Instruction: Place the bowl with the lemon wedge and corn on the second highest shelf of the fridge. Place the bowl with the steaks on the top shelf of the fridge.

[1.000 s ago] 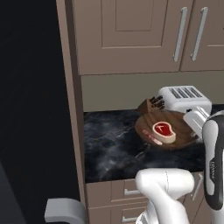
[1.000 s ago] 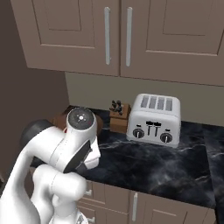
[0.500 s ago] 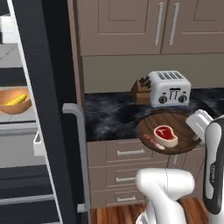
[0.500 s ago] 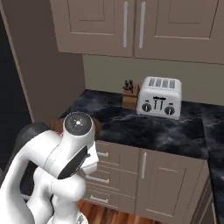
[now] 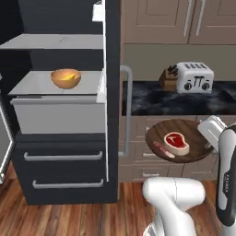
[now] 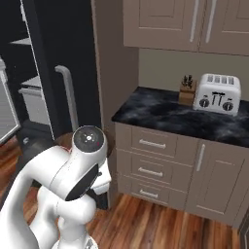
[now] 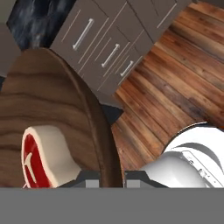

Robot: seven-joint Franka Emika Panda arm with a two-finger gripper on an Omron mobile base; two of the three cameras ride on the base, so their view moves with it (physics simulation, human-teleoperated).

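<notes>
Wooden floorboards (image 5: 60, 216) and beige-brown cabinets (image 5: 156, 20) frame the kitchen, and the fridge (image 5: 64, 115) stands open at the left of the left base view, tall and black, with a curved grey bar handle (image 5: 126, 110) on the door edge. Inside it, the top shelf (image 5: 60, 41) is seen as a flat light grey panel, with a second light grey shelf (image 5: 32, 87) just below and two dark drawers (image 5: 64, 170) beneath that. On that second shelf the bowl with the lemon wedge and corn (image 5: 65, 78) is set upright, the corn (image 5: 68, 77) lying inside it. To the right of the fridge a dark marbled tabletop (image 5: 175, 101) carries a white toaster (image 5: 196, 77) and, just beside it, a small knife block (image 5: 169, 78); both also appear in the right base view on the same tabletop (image 6: 165, 114). In front of the lower cabinet drawers, clear of the tabletop and off to the right of the fridge, the bowl with the steaks (image 5: 177, 140) is held level in the air by the gripper (image 5: 209, 138). The steaks (image 5: 177, 143) lie flat on it, the smaller strip just beside the large cut. In the hand view the fingers (image 7: 89, 179) are seen pinching the rim of the wooden dish (image 7: 52, 100), one on each side of it.
</notes>
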